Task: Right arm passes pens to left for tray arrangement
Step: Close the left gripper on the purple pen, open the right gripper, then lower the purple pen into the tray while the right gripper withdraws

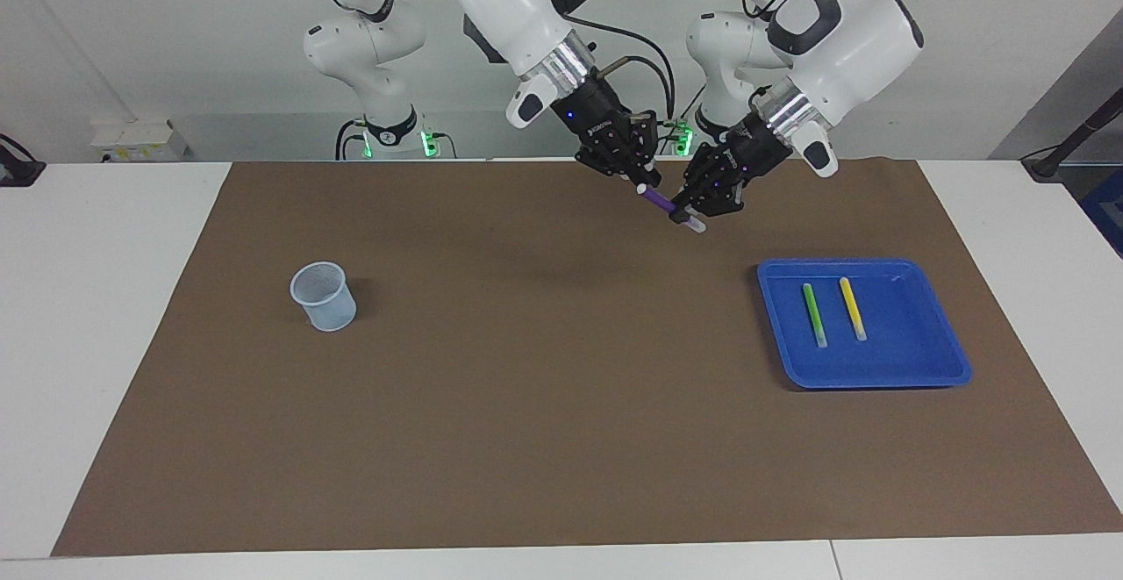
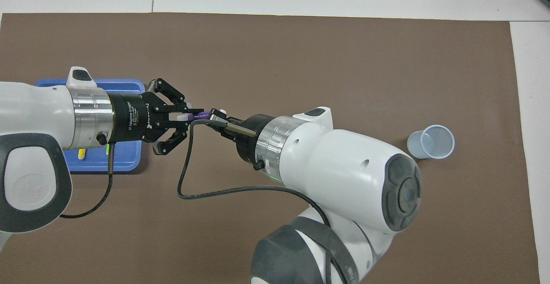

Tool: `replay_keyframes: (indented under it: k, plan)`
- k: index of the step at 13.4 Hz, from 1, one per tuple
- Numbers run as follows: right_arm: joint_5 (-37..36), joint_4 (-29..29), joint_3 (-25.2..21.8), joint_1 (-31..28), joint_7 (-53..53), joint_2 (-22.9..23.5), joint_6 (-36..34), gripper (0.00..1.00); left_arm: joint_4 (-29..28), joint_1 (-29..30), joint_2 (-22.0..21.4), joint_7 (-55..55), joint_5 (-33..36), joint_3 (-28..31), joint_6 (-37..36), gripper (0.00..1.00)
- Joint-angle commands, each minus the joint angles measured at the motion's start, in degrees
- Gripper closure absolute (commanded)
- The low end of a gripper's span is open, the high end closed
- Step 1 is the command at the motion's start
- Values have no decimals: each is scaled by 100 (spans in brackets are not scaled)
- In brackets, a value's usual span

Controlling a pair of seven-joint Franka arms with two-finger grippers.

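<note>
- Facing view: the left end effector (image 1: 689, 214) and the right end effector (image 1: 639, 183) meet in the air over the bare brown mat (image 1: 526, 404), tip to tip, above the strip of the desk (image 1: 105, 299) close to the robots
- The purple pen (image 1: 668, 208) spans the gap between them, slanting down from the right end effector toward the left one
- The left end effector is pressed together on the purple pen, pinching it near its lower, pale end
- The right end effector has the pen's upper end between its fingertips; whether it grips or has let go I cannot tell
- The blue tray (image 1: 877, 375) lies on the mat below the left end effector, toward the left arm's end of the desk
- In the tray the green pen (image 1: 813, 314) and the yellow pen (image 1: 852, 308) lie side by side, nearly parallel, apart from each other
- The pale mesh cup (image 1: 324, 296) stands upright well apart from both end effectors, toward the right arm's end of the desk
- In the overhead view the left arm's wrist covers much of the tray
</note>
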Motion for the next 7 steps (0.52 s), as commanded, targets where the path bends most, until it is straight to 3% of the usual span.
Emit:
replay_keyframes:
  k: [1,4,7]
  plan:
    - [23,10,14,-174,-90,-8,-304,0,-163,334,-246,1197,5,76,-595,100]
    - [-144,1,-12,-376,-660,-96,-1147,0,-102,626,-290,2359,468,76,-1220,100]
    - [-784,1,-12,-806,-1214,-157,-2016,0,-49,644,-290,3457,1145,84,-1572,100]
